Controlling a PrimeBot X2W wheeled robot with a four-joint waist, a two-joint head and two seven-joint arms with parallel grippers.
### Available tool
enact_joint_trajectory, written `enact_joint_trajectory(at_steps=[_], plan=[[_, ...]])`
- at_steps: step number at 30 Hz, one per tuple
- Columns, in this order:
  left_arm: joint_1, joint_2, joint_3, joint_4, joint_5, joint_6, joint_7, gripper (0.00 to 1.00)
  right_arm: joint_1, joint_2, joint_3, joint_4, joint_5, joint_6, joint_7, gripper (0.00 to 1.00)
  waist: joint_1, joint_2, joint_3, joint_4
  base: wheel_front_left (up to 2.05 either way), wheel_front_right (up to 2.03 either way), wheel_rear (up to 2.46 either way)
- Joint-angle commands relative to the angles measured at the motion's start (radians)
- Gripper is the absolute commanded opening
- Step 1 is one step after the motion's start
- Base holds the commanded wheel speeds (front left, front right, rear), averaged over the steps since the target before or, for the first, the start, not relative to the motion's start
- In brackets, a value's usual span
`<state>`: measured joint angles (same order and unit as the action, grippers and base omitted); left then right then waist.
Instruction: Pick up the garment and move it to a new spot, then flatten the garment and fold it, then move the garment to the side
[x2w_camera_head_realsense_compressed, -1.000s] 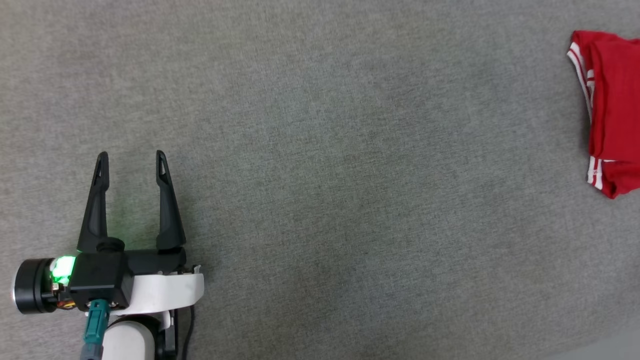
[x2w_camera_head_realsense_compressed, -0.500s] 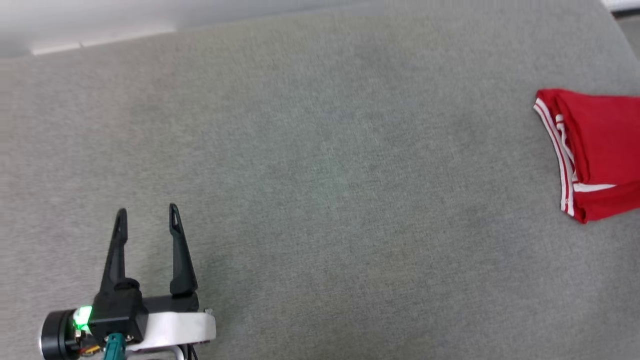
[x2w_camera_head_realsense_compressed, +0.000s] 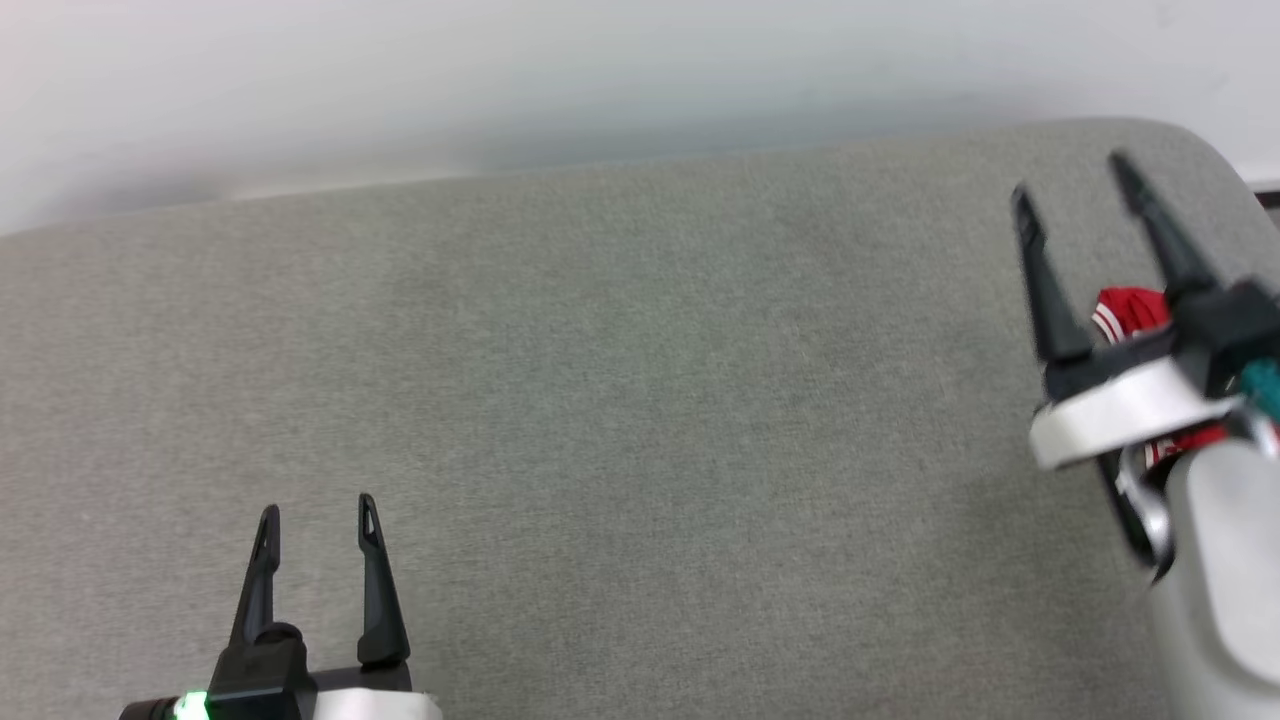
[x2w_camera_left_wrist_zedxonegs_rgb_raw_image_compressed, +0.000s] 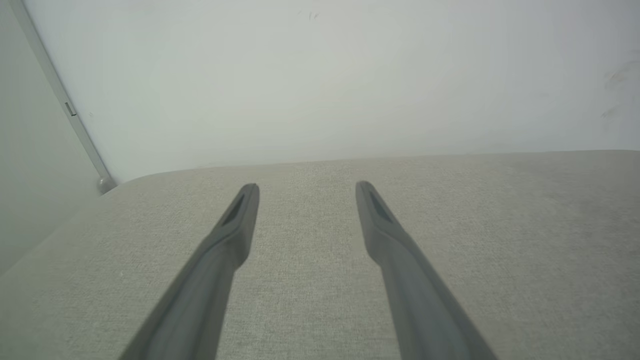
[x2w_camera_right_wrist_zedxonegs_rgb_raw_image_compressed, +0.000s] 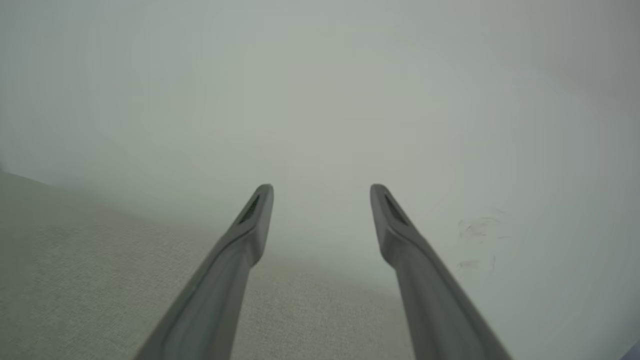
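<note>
Right jaws now in view, wide, garment (x2w_camera_head_realsense_compressed: 1135, 304) showing behind them; left jaws wide

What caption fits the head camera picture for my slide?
Open left gripper and right gripper above a grey fabric surface, a red shirt peeking out behind the right one.

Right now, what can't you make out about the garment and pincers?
Head view: garment mostly hidden behind the right pincer and its wrist; fold state unclear.
Head view: right pincer blurred, arm cut off by the right edge.
Head view: left pincer base cut off by the bottom edge.
</note>
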<state>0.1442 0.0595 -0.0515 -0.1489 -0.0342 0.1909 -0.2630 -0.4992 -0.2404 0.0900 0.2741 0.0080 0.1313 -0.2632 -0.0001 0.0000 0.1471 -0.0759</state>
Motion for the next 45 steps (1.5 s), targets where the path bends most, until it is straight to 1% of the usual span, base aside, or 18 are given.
enact_joint_trajectory(at_steps=[1,4,8,16,21,22,30,31,35,40,41,45], plan=[[0.017,-0.001,0.005,0.005,-0.003,0.001,-0.002,1.00,0.056,0.022,-0.006,-0.030,-0.006,-0.001,-0.001,1.00,0.0001,0.0000,-0.028,0.023,0.00,0.00,0.00],[0.031,-0.002,0.008,0.012,-0.005,-0.002,-0.002,1.00,0.158,0.065,-0.015,-0.071,-0.003,-0.001,-0.001,1.00,0.0001,0.0000,-0.049,0.034,0.00,0.00,0.00],[0.046,-0.004,0.008,0.024,-0.009,-0.009,-0.002,1.00,0.282,0.107,-0.038,-0.110,0.007,-0.001,-0.001,1.00,0.0001,0.0000,-0.074,0.047,0.00,0.00,0.00],[0.087,-0.007,0.002,0.045,-0.017,-0.025,-0.002,1.00,0.496,0.165,-0.089,-0.188,0.016,-0.001,-0.002,1.00,0.0001,0.0000,-0.135,0.066,0.00,0.00,0.00],[0.105,-0.008,0.003,0.050,-0.021,-0.041,-0.002,1.00,0.584,0.185,-0.100,-0.230,0.031,-0.001,-0.002,1.00,0.0001,0.0000,-0.157,0.072,0.00,0.00,0.00],[0.111,-0.008,0.003,0.057,-0.022,-0.050,-0.002,1.00,0.623,0.190,-0.101,-0.248,0.040,-0.001,-0.002,1.00,0.0001,0.0000,-0.167,0.076,0.00,0.00,0.00],[0.113,-0.009,0.011,0.061,-0.029,-0.067,-0.002,1.00,0.668,0.192,-0.100,-0.258,0.078,-0.001,-0.002,1.00,0.0001,0.0000,-0.177,0.079,0.00,0.00,0.00],[0.099,-0.007,0.011,0.062,-0.025,-0.064,0.000,0.00,0.655,0.187,-0.100,-0.252,0.075,0.000,0.000,0.00,0.0001,0.0000,-0.177,0.079,0.00,0.00,0.00],[0.100,-0.007,0.005,0.091,-0.033,-0.063,0.001,0.00,0.665,0.187,-0.098,-0.222,0.084,0.000,0.002,0.00,0.0001,0.0000,-0.177,0.079,0.00,0.00,0.00],[0.084,-0.001,0.008,0.094,-0.150,-0.074,0.018,0.00,0.650,0.181,-0.096,-0.215,0.199,0.000,0.020,0.00,0.0001,0.0000,-0.176,0.079,0.00,0.00,0.00],[0.084,-0.001,0.008,0.094,-0.150,-0.074,0.018,0.00,0.650,0.181,-0.096,-0.215,0.199,0.000,0.020,0.00,0.0001,0.0000,-0.176,0.079,0.00,0.00,0.00],[0.062,0.005,0.011,0.114,-0.239,-0.090,0.034,0.00,0.632,0.175,-0.095,-0.203,0.287,0.000,0.036,0.00,0.0001,0.0000,-0.175,0.078,0.00,0.00,0.00]])
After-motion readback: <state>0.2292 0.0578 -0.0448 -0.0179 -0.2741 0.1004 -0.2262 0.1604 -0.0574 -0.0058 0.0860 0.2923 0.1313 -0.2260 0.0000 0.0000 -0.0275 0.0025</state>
